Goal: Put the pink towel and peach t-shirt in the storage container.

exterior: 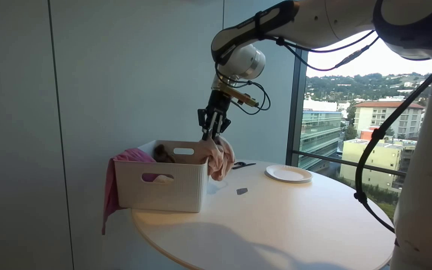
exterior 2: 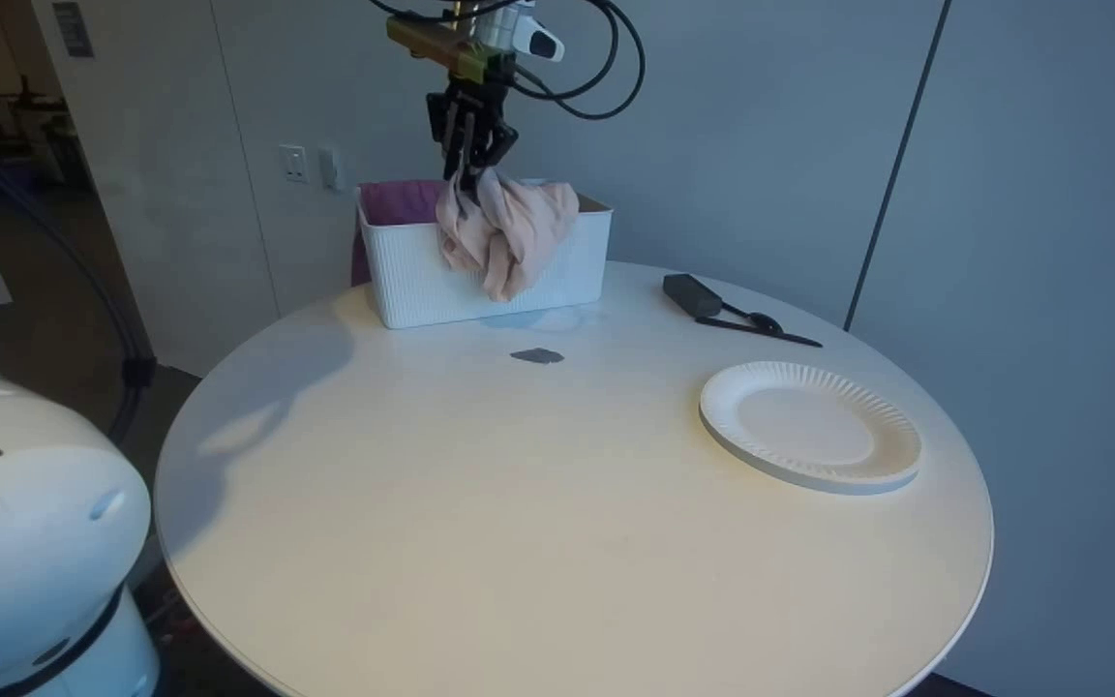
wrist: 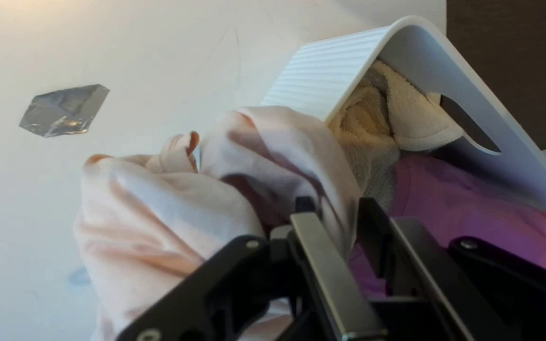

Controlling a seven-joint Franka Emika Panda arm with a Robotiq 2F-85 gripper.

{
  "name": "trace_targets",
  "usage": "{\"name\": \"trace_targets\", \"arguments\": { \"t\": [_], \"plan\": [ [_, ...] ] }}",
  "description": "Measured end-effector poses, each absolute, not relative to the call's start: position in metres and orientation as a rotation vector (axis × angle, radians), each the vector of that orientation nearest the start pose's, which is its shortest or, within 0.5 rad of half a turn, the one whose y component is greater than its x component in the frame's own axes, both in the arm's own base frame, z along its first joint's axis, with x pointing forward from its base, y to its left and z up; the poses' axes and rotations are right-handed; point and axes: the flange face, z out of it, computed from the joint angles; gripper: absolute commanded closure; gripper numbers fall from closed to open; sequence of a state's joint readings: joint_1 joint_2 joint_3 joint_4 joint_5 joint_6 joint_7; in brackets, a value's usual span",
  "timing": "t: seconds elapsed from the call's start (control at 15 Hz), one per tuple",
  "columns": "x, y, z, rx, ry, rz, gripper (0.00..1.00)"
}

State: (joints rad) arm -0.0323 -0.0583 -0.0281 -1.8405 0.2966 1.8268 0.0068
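Apparently stowing the crumpled peach cloth t-shirt (exterior 2: 517,227), the black two-fingered gripper (exterior: 211,135) pinches it, most hanging below the fingers (wrist: 372,227) outside the boxy white plastic container (exterior: 186,191), and should next carry it inward.

Ribbed plastic container (wrist: 320,71), smooth cloth t-shirt (wrist: 159,199), shiny metallic patch (wrist: 71,106), matt paper plate (exterior 2: 814,426)

Peach t-shirt (exterior 2: 511,227) in the way at container (exterior 2: 403,281) — room toward plate (exterior 2: 804,426)
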Motion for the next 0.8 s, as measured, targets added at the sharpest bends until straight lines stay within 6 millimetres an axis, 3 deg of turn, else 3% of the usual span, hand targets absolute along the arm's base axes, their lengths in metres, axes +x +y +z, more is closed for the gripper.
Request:
{"name": "trace_targets", "arguments": {
  "t": [0.13,0.27,0.53,0.6,0.67,0.8],
  "plan": [
    [0.551,-0.009,0.554,-2.839,0.181,-0.079,0.99],
    [0.552,-0.005,0.557,-2.785,0.136,-0.104,0.94],
    [0.556,0.009,0.564,-2.635,-0.041,-0.188,0.93],
    [0.558,0.014,0.564,-2.601,-0.081,-0.201,0.68],
    [0.559,0.018,0.563,-2.571,-0.103,-0.197,0.68],
    [0.563,0.025,0.553,-2.518,-0.129,-0.137,0.54]
  ]
}}
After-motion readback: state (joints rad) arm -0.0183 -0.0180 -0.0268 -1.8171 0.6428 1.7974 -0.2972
